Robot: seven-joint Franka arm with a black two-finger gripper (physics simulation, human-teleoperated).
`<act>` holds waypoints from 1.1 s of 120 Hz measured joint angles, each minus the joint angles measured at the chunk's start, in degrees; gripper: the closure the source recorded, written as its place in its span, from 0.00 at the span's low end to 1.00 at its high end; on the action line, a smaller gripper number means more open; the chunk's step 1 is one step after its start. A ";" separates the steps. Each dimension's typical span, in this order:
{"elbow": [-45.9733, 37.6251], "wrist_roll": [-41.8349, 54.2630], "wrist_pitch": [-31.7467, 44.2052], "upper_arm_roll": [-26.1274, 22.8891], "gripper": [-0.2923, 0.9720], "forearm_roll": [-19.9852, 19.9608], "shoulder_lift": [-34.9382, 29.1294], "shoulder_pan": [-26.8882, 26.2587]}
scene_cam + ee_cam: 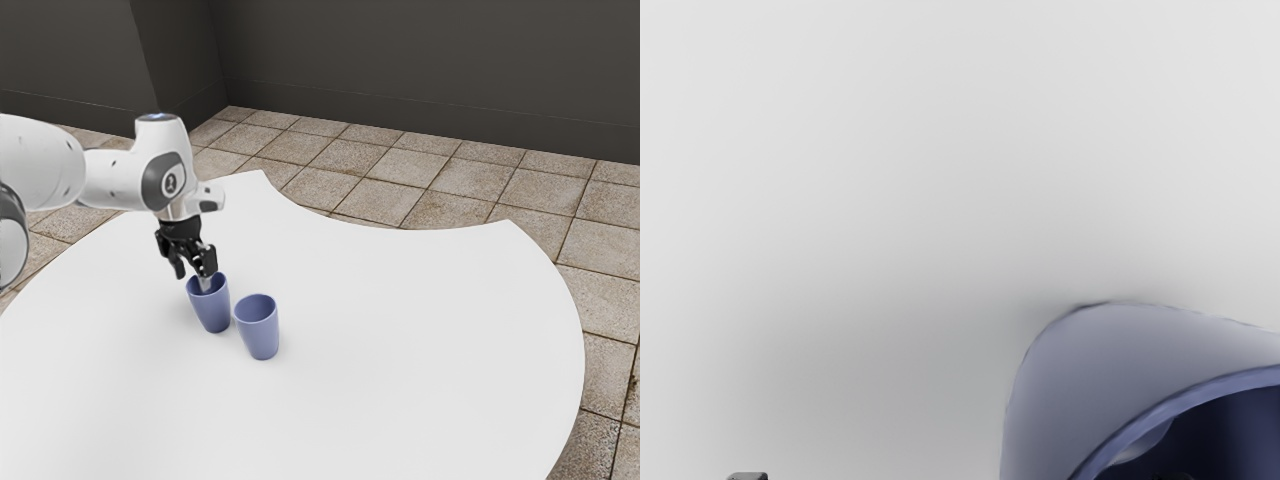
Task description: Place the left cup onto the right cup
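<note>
1. Gripper (193,274) hung at the left cup (210,308), left of frame centre, fingers spread, one tip dipping inside the rim.
2. Left cup stood upright on the table (420,330).
3. Right cup (257,328) stood upright just beside it, lower right.

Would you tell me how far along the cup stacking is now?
Done: the gripper is down at the rim of the left cup. In hand: taking hold, though a grip cannot be confirmed. Left: both cups stand side by side on the table, so lifting it onto the right cup remains.
</note>
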 joint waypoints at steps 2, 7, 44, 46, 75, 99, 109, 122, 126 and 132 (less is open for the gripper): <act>0.01 0.02 0.09 -0.02 0.42 -0.02 0.10 0.00; 0.03 0.06 0.29 -0.04 0.44 -0.09 0.32 0.00; 0.04 0.27 1.63 0.00 0.49 -1.36 2.03 0.01; 0.04 0.28 1.69 -0.01 0.49 -1.43 2.06 0.01; 0.00 0.38 2.27 -0.03 0.56 -1.94 2.64 0.00; 0.03 0.45 2.44 0.02 0.74 -2.01 2.76 0.01; 0.04 0.47 2.47 0.03 0.78 -2.00 2.70 0.00; 0.04 0.50 2.49 0.02 0.81 -1.95 2.58 0.00; 0.04 0.52 2.50 0.01 0.82 -1.92 2.49 0.00; 0.04 0.53 2.51 0.02 0.82 -1.88 2.35 0.00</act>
